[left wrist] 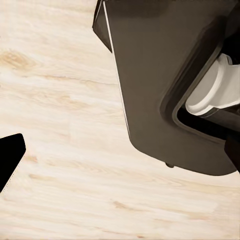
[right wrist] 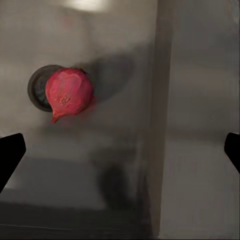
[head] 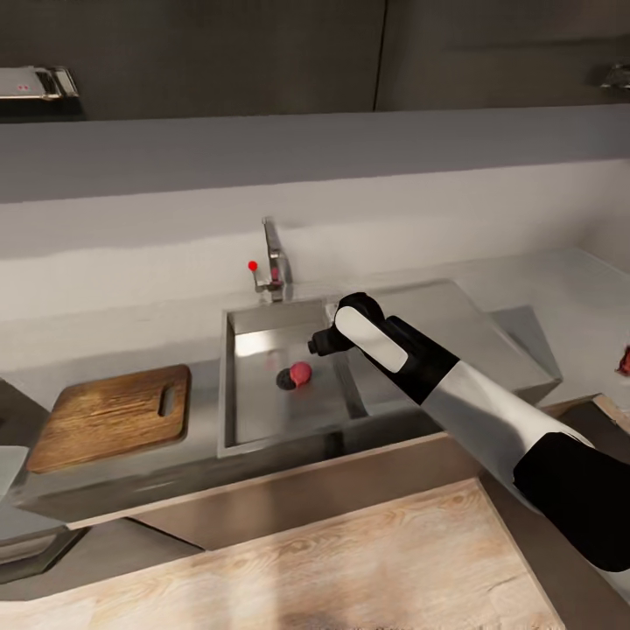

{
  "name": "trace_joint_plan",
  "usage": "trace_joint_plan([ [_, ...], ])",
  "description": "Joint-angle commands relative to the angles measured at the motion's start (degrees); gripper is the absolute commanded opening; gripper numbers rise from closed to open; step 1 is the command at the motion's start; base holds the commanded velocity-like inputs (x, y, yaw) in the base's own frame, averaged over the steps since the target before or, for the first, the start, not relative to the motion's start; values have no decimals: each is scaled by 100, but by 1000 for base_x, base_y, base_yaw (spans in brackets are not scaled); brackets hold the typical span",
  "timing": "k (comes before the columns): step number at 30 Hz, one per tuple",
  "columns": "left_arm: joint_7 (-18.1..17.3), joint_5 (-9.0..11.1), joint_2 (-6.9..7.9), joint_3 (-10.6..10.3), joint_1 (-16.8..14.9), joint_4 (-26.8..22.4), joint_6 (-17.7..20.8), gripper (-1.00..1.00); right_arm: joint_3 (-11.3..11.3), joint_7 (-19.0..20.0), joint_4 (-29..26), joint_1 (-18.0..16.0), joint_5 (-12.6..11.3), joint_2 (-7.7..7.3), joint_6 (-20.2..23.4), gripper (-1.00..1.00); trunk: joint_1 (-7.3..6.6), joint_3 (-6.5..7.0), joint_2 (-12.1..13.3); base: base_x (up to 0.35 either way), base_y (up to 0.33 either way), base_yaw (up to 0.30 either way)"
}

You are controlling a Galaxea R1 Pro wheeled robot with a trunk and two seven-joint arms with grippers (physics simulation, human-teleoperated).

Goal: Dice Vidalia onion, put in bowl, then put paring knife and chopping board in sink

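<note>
stage one: onion not lifted yet

vidalia onion (right wrist: pixel 69 93) sits in the sink (head: pixel 229 385), touching the drain. right gripper (head: pixel 318 343) hangs above the sink, fingers apart, empty. chopping board (head: pixel 112 416) beside the sink, bare. dicing, bowl, cleanup all pending.

No legible text, labels, brand marks or numbers observed in any view. Only sign-like mark: a plain red dot on the tap (head: pixel 275 259) at the sink's (head: pixel 229 385) back edge.
</note>
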Motion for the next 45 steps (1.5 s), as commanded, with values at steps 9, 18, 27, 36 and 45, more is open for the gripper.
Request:
trace_joint_plan([
  [9,-43,61,1,7,-2,11,-25,100,-3,-57,-1,-8,518,0,-1,100,3,23,-10,-10,-21,-254],
  [18,-43,61,4,11,-2,9,-25,100,-12,-59,-1,-8,649,0,-11,100,3,53,-10,0,-1,-256],
  [27,-43,61,8,14,-2,9,-25,100,-13,-48,-10,-8,654,0,-17,100,3,81,-10,0,0,-256],
  [36,-43,61,10,16,-2,9,-25,100,-20,-26,-58,-8,654,0,-25,100,3,86,-10,0,0,-65],
  [45,-43,61,6,14,-2,9,-30,100,-29,-43,-71,-8,771,-6,-26,100,3,87,-10,0,0,-8],
])
